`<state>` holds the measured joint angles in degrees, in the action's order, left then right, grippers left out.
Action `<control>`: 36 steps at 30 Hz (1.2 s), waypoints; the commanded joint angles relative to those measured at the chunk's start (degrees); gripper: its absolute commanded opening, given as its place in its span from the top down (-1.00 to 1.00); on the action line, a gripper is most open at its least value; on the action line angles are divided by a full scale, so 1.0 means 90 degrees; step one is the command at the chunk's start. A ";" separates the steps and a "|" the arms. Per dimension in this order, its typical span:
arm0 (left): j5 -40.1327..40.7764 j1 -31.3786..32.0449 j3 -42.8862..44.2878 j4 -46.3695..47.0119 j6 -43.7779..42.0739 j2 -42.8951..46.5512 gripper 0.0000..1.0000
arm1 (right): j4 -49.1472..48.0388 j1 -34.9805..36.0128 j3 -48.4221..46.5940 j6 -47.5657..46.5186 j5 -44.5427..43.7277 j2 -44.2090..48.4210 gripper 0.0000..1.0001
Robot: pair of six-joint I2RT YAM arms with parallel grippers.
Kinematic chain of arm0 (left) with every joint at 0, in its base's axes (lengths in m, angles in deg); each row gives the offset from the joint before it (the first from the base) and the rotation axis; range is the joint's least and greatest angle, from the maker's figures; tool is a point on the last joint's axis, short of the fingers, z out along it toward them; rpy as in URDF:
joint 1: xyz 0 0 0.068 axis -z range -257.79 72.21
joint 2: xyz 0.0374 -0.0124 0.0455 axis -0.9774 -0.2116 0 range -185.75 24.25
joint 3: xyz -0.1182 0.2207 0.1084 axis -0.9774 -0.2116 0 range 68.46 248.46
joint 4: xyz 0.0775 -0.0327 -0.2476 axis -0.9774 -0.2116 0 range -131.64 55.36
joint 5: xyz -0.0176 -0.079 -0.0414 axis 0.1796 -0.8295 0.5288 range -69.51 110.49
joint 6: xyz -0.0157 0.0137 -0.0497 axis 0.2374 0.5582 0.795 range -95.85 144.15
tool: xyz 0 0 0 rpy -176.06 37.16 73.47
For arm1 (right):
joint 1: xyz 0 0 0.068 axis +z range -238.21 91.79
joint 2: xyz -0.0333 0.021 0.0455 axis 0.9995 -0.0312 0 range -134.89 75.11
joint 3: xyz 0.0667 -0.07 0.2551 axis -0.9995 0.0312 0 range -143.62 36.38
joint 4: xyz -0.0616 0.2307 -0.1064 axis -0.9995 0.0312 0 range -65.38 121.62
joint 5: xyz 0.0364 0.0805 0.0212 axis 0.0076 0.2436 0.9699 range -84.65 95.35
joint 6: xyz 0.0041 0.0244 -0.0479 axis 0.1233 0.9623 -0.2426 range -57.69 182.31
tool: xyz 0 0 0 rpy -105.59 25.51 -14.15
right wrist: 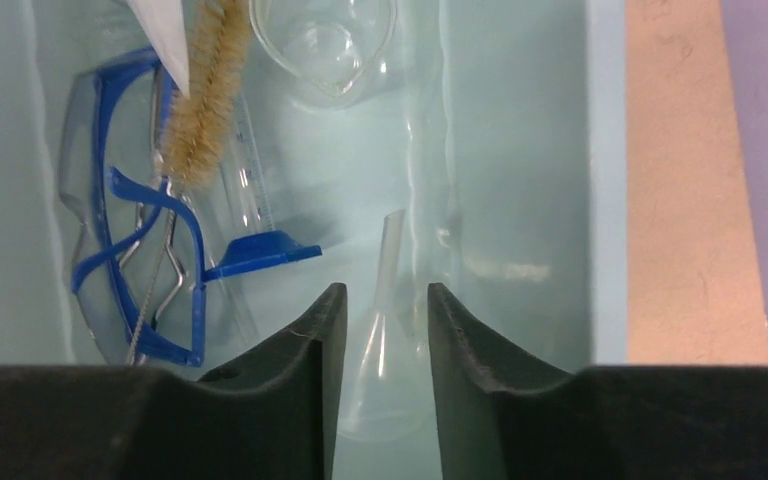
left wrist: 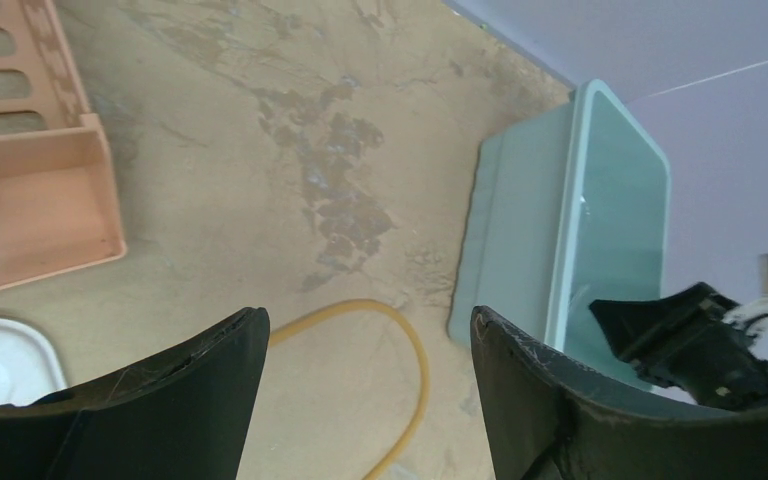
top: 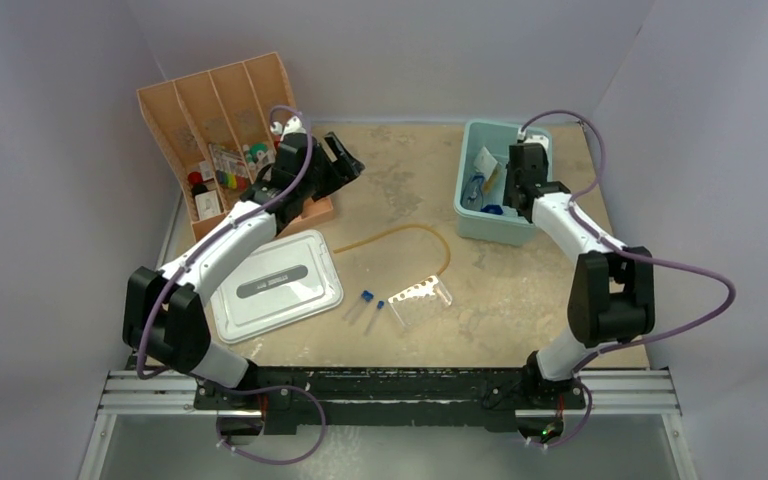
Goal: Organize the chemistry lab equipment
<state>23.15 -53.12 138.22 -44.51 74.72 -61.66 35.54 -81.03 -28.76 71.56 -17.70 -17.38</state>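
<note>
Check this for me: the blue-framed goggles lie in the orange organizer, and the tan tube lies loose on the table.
Not quite. The goggles lie in the teal bin, not the orange organizer, as the right wrist view shows. The tan tube does lie loose on the table.

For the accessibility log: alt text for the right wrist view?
Right hand hangs open over a pale green bin, a clear funnel lying between its fingers. Blue goggles and a bristle brush lie at picture left.
</note>
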 commanded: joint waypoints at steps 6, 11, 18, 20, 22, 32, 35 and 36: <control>0.1048 -0.0142 0.0204 -0.0465 -0.0697 0.0428 -0.60 | 0.0319 0.0152 -0.1176 -0.0372 0.0588 0.0884 0.04; 0.1516 -0.0231 0.0195 -0.0824 -0.0959 0.0532 -0.75 | 0.0690 0.1090 -0.1756 -0.0686 0.1071 0.0855 -0.12; 0.2256 -0.0492 0.0135 -0.1350 -0.1010 0.0824 -0.84 | 0.0955 0.2437 -0.2016 -0.0976 0.1516 0.0059 -0.22; 0.2448 -0.0557 0.0029 -0.1446 -0.0955 0.0951 -0.83 | 0.1224 0.2687 -0.2269 -0.1092 0.1621 -0.0385 -0.24; 0.2574 -0.0605 -0.0078 -0.1496 -0.0900 0.1070 -0.78 | 0.1640 0.2849 -0.2575 -0.1286 0.1751 -0.0877 -0.26; 0.2161 -0.0631 -0.0500 -0.1469 -0.0697 0.1390 -0.70 | 0.2622 0.2933 -0.3672 -0.1229 0.1311 -0.2871 -0.26; 0.1884 -0.0631 -0.0519 -0.1405 -0.0727 0.1401 -0.68 | 0.2615 0.2933 -0.3693 -0.1298 0.1499 -0.3054 -0.20; 0.1836 -0.0631 -0.0517 -0.1382 -0.0726 0.1398 -0.67 | 0.2620 0.2933 -0.3692 -0.1357 0.1551 -0.3112 -0.19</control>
<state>42.47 -58.54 133.65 -58.67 68.05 -50.95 56.93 -54.52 -58.66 60.72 -4.06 -46.12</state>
